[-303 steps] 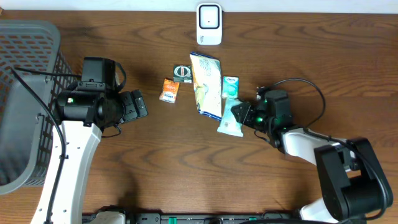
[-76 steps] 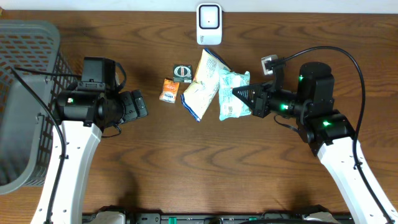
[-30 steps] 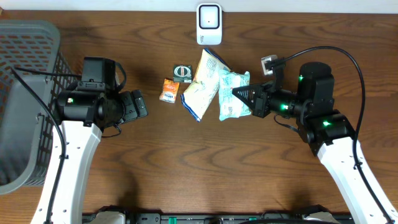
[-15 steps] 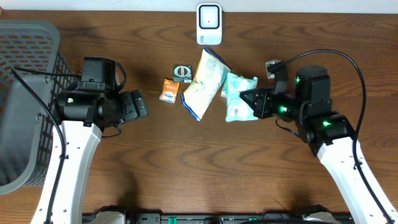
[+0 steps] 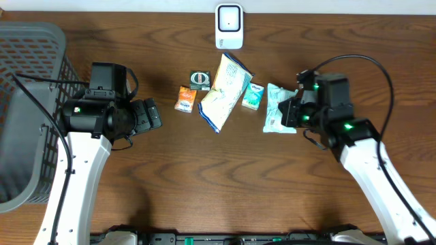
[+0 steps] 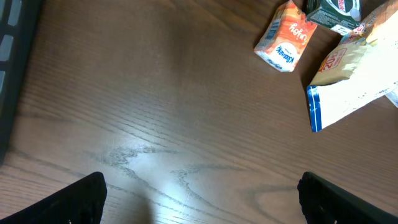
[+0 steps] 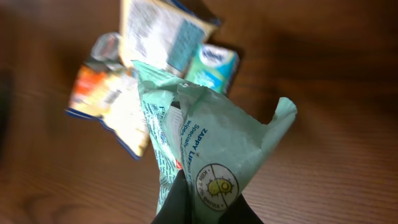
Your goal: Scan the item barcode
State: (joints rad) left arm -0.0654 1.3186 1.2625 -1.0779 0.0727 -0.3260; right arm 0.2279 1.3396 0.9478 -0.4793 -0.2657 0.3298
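Noted: right gripper [image 5: 289,113] pinches green wipes pack [image 5: 275,109] at its end; left gripper [image 5: 151,114] gapes wide. Present barcode side squarely to scanner [image 5: 229,26].

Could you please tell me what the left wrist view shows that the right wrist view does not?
Only the left wrist view: the open left gripper over bare wood, and a sharp look at the orange packet. Only the right wrist view: the right gripper shut on the mint-green pouch, with the small teal pack beyond it. Both: the large snack bag on the wooden table. Blurred shapes beside the bag in the right wrist view cannot be identified.
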